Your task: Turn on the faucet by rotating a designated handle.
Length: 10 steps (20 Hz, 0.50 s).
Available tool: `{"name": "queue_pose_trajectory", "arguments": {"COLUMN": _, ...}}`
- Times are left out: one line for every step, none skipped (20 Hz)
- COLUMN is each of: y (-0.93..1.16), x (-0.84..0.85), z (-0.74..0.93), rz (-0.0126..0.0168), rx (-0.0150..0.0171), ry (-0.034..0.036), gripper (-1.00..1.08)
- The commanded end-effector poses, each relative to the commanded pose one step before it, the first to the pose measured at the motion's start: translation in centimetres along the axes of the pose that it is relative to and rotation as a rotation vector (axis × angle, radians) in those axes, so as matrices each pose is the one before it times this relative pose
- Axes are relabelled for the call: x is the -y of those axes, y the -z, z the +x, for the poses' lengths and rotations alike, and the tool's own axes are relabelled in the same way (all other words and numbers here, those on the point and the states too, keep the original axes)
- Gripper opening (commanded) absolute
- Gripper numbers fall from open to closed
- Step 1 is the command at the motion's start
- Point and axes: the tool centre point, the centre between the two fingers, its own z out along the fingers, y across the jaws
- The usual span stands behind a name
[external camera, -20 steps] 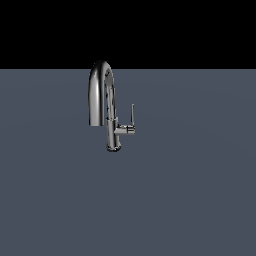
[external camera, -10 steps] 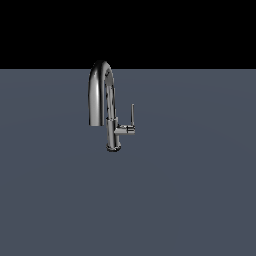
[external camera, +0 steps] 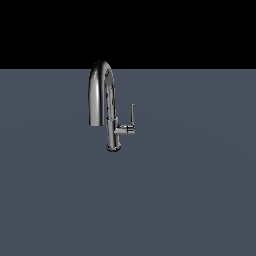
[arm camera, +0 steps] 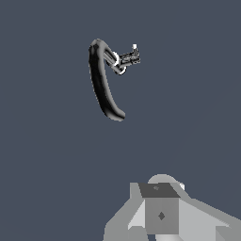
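The chrome faucet (external camera: 112, 127) stands upright on the flat grey surface, its gooseneck spout arching toward the exterior view's left. The handle (external camera: 132, 115) is a thin lever rod pointing straight up from a short stub on the column's right side in the exterior view. In the wrist view the faucet (arm camera: 100, 82) is seen from above, with the handle (arm camera: 130, 57) beside its column. My gripper (arm camera: 161, 219) shows only as grey body parts at the wrist view's edge, well apart from the faucet. Its fingers are not clearly visible. No arm shows in the exterior view.
A flat grey floor (external camera: 190, 200) spreads around the faucet on all sides. A black background lies beyond its far edge.
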Motion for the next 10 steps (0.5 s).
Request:
{"name": "queue_pose_trajectory", "arguments": {"y": -0.355, "x": 0.176, "z": 1.502, "rz": 0.03957, "rx": 0.03854, "ry": -0.04083, "gripper": -1.00}}
{"name": "queue_pose_trajectory", "arguments": {"y": -0.137, "x": 0.075, "z": 0.599, "rz": 0.01602, "rx": 0.01556, "ry": -0.01622, "gripper": -1.00}}
{"name": "queue_pose_trajectory", "arguments": {"y": -0.138, "x": 0.076, "z": 0.603, "rz": 0.01615, "rx": 0.01566, "ry": -0.01631, "gripper": -1.00}}
{"name": "queue_pose_trajectory", "arguments": {"y": -0.138, "x": 0.077, "z": 0.607, "rz": 0.01628, "rx": 0.01576, "ry": -0.01640, "gripper": -1.00}}
{"name": "queue_pose_trajectory", "arguments": {"y": -0.139, "x": 0.077, "z": 0.611, "rz": 0.01641, "rx": 0.01587, "ry": -0.01650, "gripper": -1.00}}
{"name": "queue_pose_trajectory", "arguments": {"y": -0.139, "x": 0.078, "z": 0.615, "rz": 0.01654, "rx": 0.01598, "ry": -0.01659, "gripper": -1.00}}
{"name": "queue_pose_trajectory", "arguments": {"y": -0.140, "x": 0.078, "z": 0.619, "rz": 0.01667, "rx": 0.01609, "ry": -0.01668, "gripper": -1.00}}
{"name": "queue_pose_trajectory", "arguments": {"y": -0.140, "x": 0.078, "z": 0.623, "rz": 0.01680, "rx": 0.01619, "ry": -0.01677, "gripper": -1.00}}
{"name": "queue_pose_trajectory", "arguments": {"y": -0.141, "x": 0.079, "z": 0.627, "rz": 0.01693, "rx": 0.01630, "ry": -0.01686, "gripper": -1.00}}
{"name": "queue_pose_trajectory", "arguments": {"y": -0.141, "x": 0.079, "z": 0.631, "rz": 0.01707, "rx": 0.01642, "ry": -0.01696, "gripper": -1.00}}
